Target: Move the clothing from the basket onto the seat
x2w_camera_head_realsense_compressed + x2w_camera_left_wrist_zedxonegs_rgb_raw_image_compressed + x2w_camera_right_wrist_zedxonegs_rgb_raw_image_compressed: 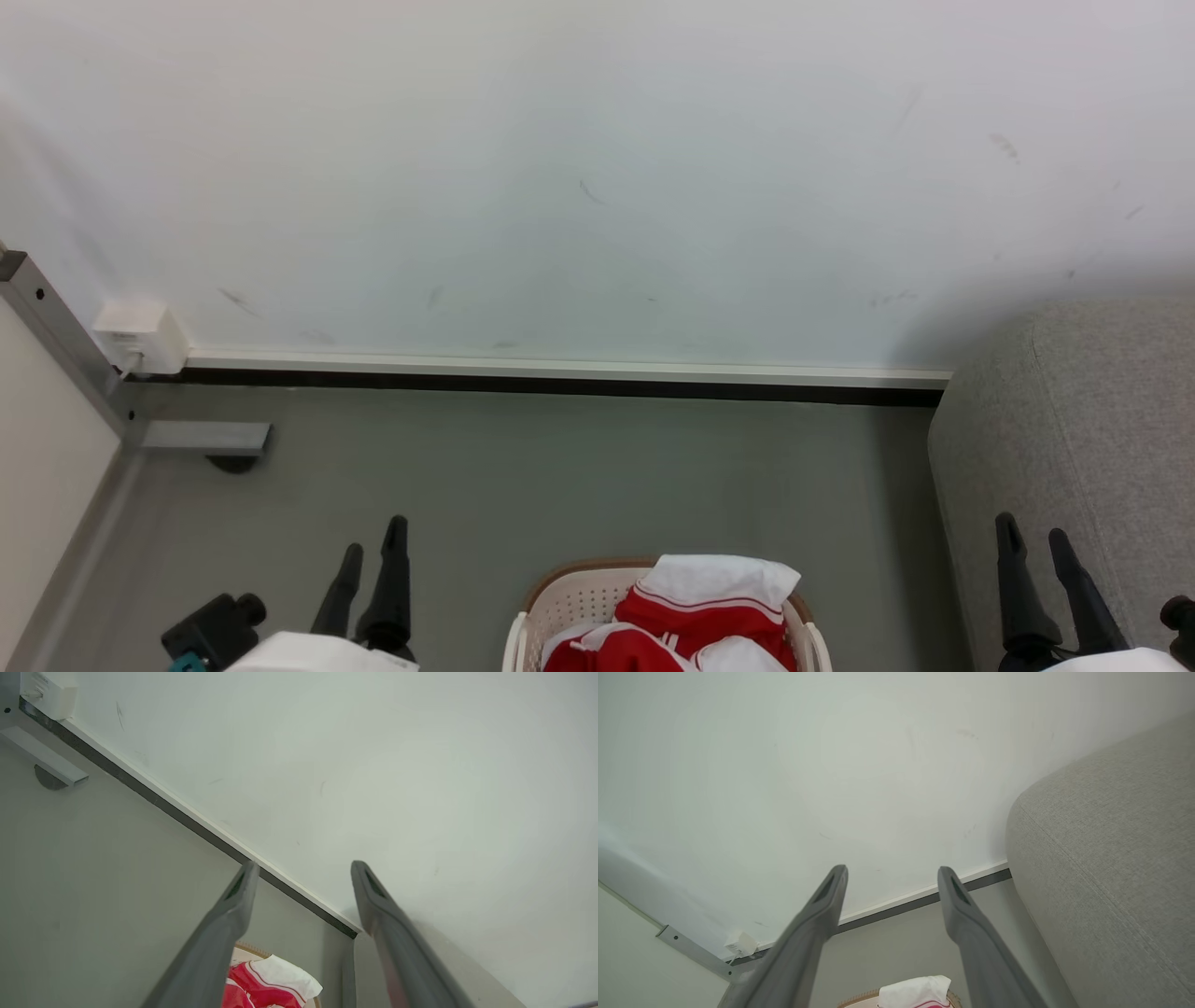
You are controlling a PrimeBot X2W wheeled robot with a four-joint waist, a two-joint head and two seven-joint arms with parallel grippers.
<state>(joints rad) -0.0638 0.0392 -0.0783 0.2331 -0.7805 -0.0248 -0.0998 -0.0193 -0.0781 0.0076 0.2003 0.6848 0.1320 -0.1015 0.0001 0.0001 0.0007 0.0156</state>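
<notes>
While both arms sit low in the head view, take in the room: a grey floor [560, 467] runs up to a scuffed white wall [597, 140], with a pale skirting strip [560, 362] over a dark band marking the join. Far left, a small white box [140, 334] sits on the wall beside a slanting metal post [51, 317], and a flat metal foot [205, 437] lies on the floor just below. Over on the right is the seat [1074, 429], grey woven fabric with a rounded corner, backed against the wall, its side running back toward the robot.

Bottom centre, the basket [569, 597] stands on the floor between the arms, apart from the seat. The clothing [700, 616] is heaped inside it, red with white stripes, a white piece on top rising above the rim. The basket's rounded end faces the wall (the rest is cut off at the picture's edge, so its long axis can't be judged).

Left gripper [374, 537]: fingers spread, nothing between them, above bare floor. Right gripper [1033, 528]: spread as well and empty, seen against the seat's side.

From the right wrist, the seat's coarse weave comes up close and the pile is mostly its white top. From the left wrist, the red striped cloth underneath comes through.
</notes>
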